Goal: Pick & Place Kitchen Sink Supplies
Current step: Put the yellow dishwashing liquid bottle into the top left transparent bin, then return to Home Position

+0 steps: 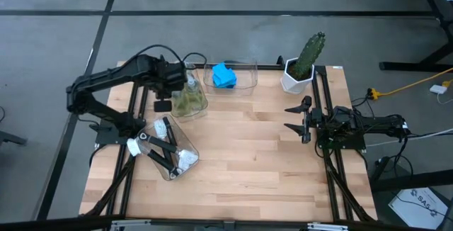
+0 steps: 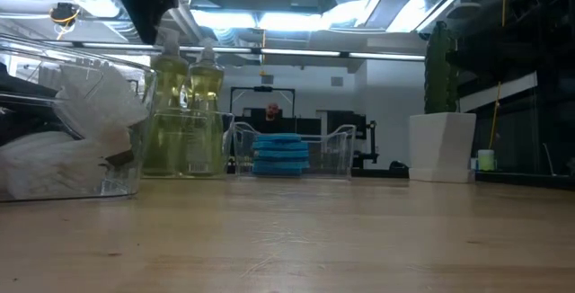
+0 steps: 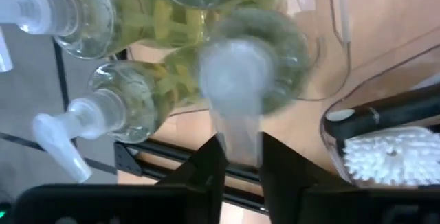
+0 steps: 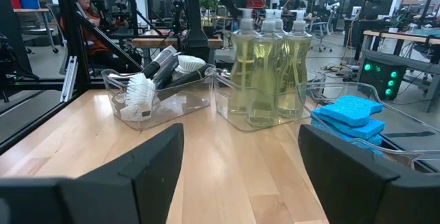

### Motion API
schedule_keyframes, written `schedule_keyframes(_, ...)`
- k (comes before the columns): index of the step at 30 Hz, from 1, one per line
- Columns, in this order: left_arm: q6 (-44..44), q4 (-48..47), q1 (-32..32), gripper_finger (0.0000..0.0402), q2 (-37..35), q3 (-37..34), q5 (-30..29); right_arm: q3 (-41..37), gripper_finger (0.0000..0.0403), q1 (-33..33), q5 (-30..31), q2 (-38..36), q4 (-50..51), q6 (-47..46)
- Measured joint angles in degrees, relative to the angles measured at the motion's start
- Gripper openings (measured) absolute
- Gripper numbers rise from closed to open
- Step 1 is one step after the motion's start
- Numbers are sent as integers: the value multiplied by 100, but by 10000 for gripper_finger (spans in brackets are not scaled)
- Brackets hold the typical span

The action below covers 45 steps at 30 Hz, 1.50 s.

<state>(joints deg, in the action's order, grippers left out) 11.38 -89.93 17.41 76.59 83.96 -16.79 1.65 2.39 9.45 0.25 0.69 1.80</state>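
Observation:
Several clear pump bottles of yellow-green soap [image 4: 265,80] stand in a clear bin [image 1: 190,102] at the table's far left. My left gripper [image 3: 237,148] hangs over them [image 1: 177,82], shut on one bottle [image 3: 237,80]. Black-handled white-headed brushes [image 4: 155,80] lie in a second clear bin [image 1: 170,153] at the near left. Blue sponges [image 1: 224,75] sit stacked in a third bin at the far middle. My right gripper [image 1: 296,120] waits open at the table's right, touching nothing. My left gripper pinches the pump spout [image 3: 237,131] at the top of one soap bottle between its two fingers [image 3: 206,165]. It comes from above, pointing down. The bottle stays upright below the fingers with its lower part [image 4: 246,110] inside the bin; whether its base rests there I cannot tell.
A green cactus in a white pot [image 1: 301,71] stands at the far right corner. The middle and near part of the wooden table [image 1: 248,160] is bare. People and desks show in the room beyond the table.

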Motion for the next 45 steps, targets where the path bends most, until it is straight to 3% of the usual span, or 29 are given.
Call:
schedule_keyframes(12, -268, -6, 0, 196, -256, 29, -173, -1, 284, 1, 0, 0, -2, -2)
schedule_keyframes(19, -692, 0, 0, 211, -1104, 27, -597, 0, 284, 1, 0, 0, 0, -1)
schedule_keyframes(23, -1286, 273, -81, 208, -1557, -12, -62, -1, 284, 1, 0, 0, -1, 0)
schedule_keyframes(29, -1484, 2102, -621, 206, -2137, -711, 763, 0, 284, 0, 0, -2, -2, 0)
schedule_keyframes(35, -1663, 4277, -1631, 201, -2292, -1941, 883, -1, 284, 1, 0, -1, -1, 0)
schedule_keyframes(40, -1345, 7347, -2448, 200, -2137, -3453, 890, 0, 284, 1, 0, -1, 0, 0)
schedule_keyframes(45, -1184, 10037, -2754, 197, -1787, -4813, 551, 0, 284, 0, 0, 0, -2, -2)
